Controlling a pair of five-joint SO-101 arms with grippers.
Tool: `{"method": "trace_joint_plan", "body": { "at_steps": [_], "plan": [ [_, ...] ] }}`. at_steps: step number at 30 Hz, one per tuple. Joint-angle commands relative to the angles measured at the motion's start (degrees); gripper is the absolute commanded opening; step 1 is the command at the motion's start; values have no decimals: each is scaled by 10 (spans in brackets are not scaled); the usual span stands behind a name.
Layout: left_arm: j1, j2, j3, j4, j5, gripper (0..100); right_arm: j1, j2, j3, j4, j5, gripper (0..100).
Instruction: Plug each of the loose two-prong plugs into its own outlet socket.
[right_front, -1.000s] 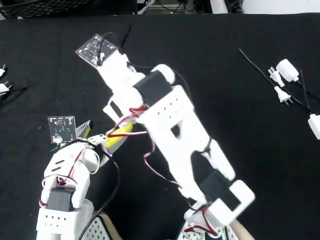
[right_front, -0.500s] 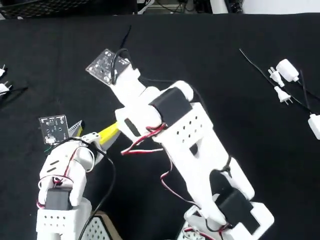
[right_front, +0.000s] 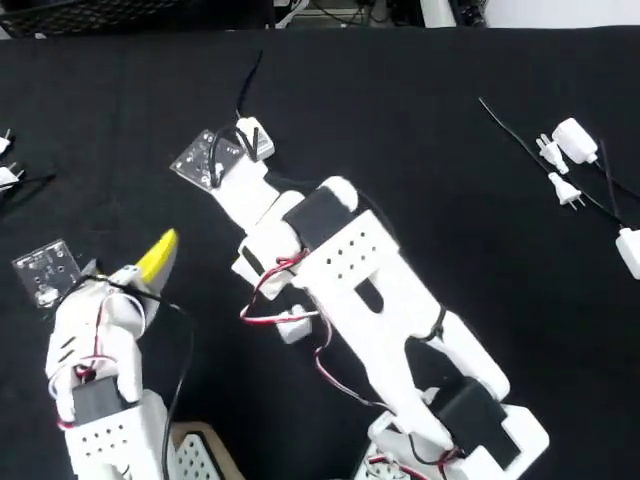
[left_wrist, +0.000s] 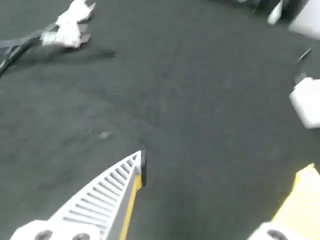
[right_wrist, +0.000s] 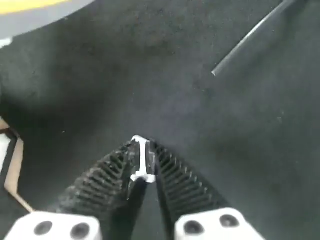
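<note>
**High view:** black tabletop (right_front: 420, 80). The right arm (right_front: 370, 300) lies across the middle. Its wrist end is just beside a white block (right_front: 252, 138) on a black cable (right_front: 250, 85). The block may be a socket, cannot tell. The left arm (right_front: 95, 350) sits at the near left corner, with its yellow finger (right_front: 158, 255) over bare cloth. Loose two-prong plugs (right_front: 568, 190) lie near the right edge, next to white adapters (right_front: 575, 140). A second pair of plugs (right_front: 6, 178) is at the left edge, well apart from both arms.

**Left wrist view:** the left claw (left_wrist: 225, 167) is spread apart with nothing between the fingers, above bare tabletop. White plugs on a lead (left_wrist: 70, 27) are well ahead of it and not touched. A white box (left_wrist: 306, 100) sits at the frame edge.

**Right wrist view:** the right claw (right_wrist: 144, 147) is shut with nothing held; the white bit is at the closed fingertips themselves. The claw is held above the tabletop. A black lead (right_wrist: 255, 35) lies beyond it, apart.

**Step (judgement):** this looks like the stage before a grasp, with both claws empty. The plugs are still loose, so the task is early.

**Next move needs:** pick up a loose plug, bring it to a socket face, square the prongs to the slots and push straight in. The left claw is free to steady the socket so it does not slide.
</note>
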Motion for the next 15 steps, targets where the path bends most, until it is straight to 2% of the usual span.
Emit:
{"method": "trace_joint_plan", "body": {
  "at_steps": [1,7,15],
  "plan": [
    [-29,-5,7,-11,-30,443,-4,-16,20,-55,11,12],
    [-28,-5,9,-11,-30,443,-4,-15,23,-92,54,12],
    [-25,-5,10,-12,-30,443,13,-16,0,32,56,15]
  ]
}}
